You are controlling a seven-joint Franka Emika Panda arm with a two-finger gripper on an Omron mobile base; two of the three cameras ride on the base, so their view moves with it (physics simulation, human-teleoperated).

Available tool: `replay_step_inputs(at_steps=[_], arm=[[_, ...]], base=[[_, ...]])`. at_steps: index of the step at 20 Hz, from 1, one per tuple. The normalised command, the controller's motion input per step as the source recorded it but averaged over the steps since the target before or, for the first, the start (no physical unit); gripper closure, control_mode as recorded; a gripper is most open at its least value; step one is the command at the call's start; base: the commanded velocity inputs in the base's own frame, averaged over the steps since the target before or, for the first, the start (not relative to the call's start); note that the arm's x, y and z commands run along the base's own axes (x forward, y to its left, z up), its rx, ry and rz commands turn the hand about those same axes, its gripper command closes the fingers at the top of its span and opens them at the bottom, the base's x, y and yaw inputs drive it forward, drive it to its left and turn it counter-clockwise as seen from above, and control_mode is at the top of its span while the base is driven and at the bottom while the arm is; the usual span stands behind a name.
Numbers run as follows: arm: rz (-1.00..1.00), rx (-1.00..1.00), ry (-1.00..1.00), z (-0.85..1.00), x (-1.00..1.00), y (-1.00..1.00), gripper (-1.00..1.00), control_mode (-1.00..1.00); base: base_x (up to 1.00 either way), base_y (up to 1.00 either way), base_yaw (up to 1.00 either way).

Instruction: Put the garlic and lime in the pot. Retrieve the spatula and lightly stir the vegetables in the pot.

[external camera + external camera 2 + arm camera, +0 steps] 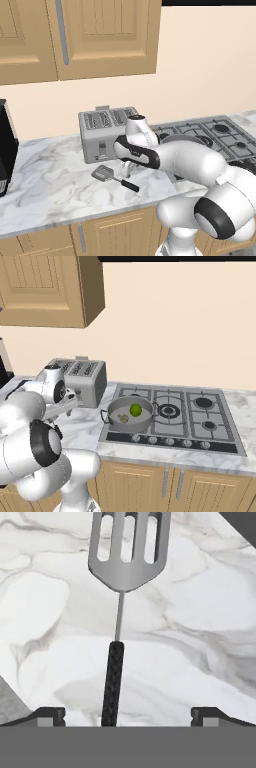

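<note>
- Stretching across the scene, the marble tabletop (pixel 45 175) carries a stove (pixel 200 416) on one side and a grey toaster (pixel 102 132) by the wall.
- The pot (pixel 116 423) sits on the stove's front-left burner, just beside the toaster in the right base view.
- The gripper (pixel 128 714) hovers low over the tabletop in front of the toaster, jaws spread wide and holding nothing, one fingertip (pixel 47 714) on each side of the handle.
- The spatula (pixel 114 178) lies flat on the tabletop, its black handle running between the tips, slotted head pointing away.
- The lime (pixel 135 409) rests inside the pot.
- The garlic (pixel 124 418) lies just beside the lime in the pot.
</note>
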Motion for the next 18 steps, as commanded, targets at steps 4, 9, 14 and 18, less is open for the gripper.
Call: replay_step_inputs(at_steps=[4,9,14,18], arm=[[-0.04,0.0,0.15,-0.2,-0.24,0.18,-1.0,-1.0],[0.0,0.0,0.16,-0.4,-0.22,0.03,-1.0,-1.0],[0.0,0.0,0.02,-0.36,0.0,0.0,-1.0,-1.0],[0.0,0.0,0.0,-0.22,0.01,-0.01,-1.0,-1.0]], base=[[0.0,0.0,0.0],[0.0,0.0,0.0],[0.0,0.0,0.0],[0.0,0.0,0.0]])
